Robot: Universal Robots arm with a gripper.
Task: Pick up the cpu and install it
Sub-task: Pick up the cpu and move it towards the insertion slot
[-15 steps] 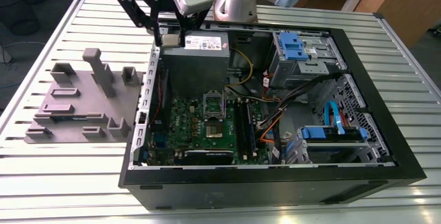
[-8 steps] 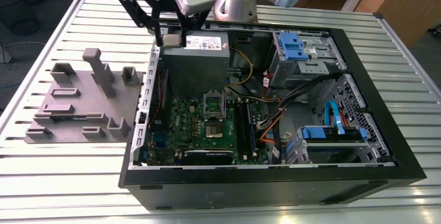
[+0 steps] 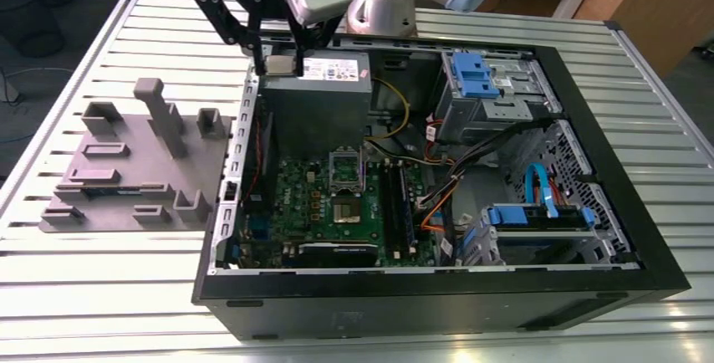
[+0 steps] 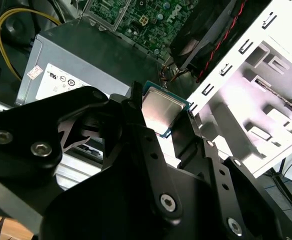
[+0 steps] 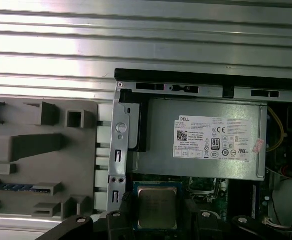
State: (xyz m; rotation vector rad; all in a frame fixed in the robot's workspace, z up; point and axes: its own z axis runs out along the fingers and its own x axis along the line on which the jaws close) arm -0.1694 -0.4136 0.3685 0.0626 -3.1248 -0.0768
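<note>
Table: slatted metal table carrying an open computer case and a grey fixture plate.
Case: lies on its side, open face up, over the middle of the table and reaching toward the edge on the exterior view's right.
Fixture plate: just beside the case, toward the table edge on the exterior view's left. It has raised grey blocks and one tall post. Also seen in the first wrist view.
Gripper: black linkage fingers hanging from the arm above the far end of the case.
Hand state: pinched on the cpu. One finger presses one edge and the other presses the opposite edge.
cpu: small square chip with a silver-grey metal top, off every surface, carried between the fingertips.
cpu place: in the exterior view it sits over the corner of the power supply nearest the case wall on that view's left.
Power supply: grey box with a white label, at the far end of the case.
Motherboard: green board on the case floor, nearer than the power supply.
Socket: metal-framed, dark centre, on the motherboard, well apart from the cpu, nothing seated in it.
Drive bays: blue-fronted cages along the case side on the exterior view's right.
</note>
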